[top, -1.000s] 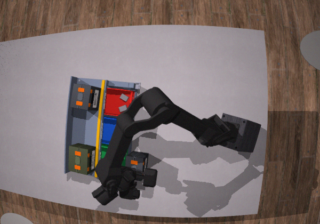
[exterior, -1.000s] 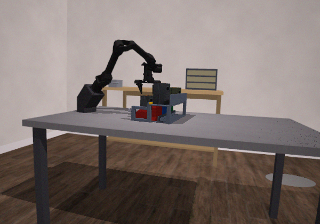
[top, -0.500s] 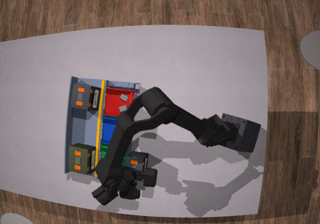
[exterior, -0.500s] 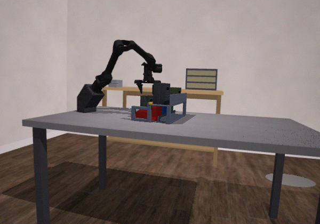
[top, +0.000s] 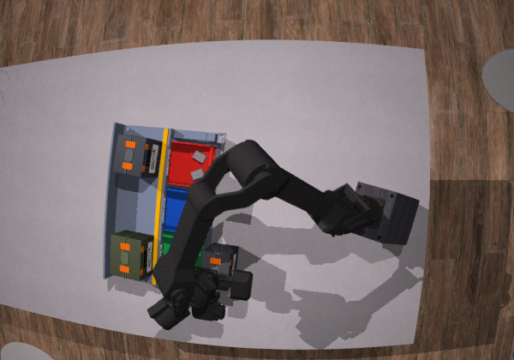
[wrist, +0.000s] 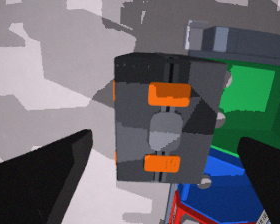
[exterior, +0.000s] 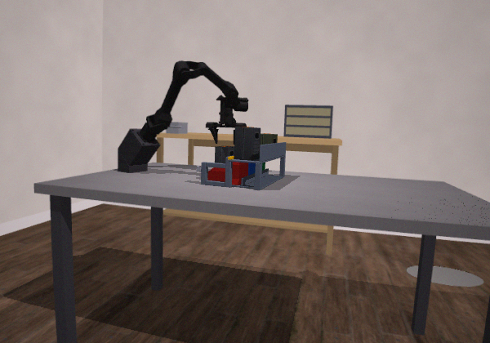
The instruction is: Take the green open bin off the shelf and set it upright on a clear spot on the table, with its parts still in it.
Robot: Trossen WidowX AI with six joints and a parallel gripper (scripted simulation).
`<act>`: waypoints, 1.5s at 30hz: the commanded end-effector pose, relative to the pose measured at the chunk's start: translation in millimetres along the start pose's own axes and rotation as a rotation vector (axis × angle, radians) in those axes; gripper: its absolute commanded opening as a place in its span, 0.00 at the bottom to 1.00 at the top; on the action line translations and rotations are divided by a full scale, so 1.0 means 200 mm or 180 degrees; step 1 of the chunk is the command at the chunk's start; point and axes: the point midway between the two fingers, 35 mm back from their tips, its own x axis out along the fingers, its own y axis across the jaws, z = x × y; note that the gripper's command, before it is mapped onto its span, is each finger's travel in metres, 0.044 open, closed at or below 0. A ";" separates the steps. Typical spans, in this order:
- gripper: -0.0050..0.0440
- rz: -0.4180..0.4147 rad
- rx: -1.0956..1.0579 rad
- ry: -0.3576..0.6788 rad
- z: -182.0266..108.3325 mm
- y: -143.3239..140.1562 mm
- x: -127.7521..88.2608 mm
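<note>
My gripper (wrist: 167,140) hangs spread wide, holding nothing, above a dark grey case (wrist: 163,125). The green bin (wrist: 247,90) sits upright on the shelf (top: 109,197), at the end of the row beside the blue bin (top: 175,207). My arm (top: 188,227) hides most of it, so I cannot make out its long axis or parts.

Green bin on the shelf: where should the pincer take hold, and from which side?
Probably its table-facing wall, taken from above. The green bin is open-topped, so a finger fits inside. A grey latched case stands against that side and may need clearing first. The open pincer hovers above that case.
</note>
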 end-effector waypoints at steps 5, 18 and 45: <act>1.00 -0.0033 0.0035 -0.0038 0.00 -0.02 -0.02; 1.00 -0.0031 0.0021 -0.0045 0.00 -0.02 -0.05; 1.00 -0.0030 0.0021 -0.0045 0.00 -0.02 -0.05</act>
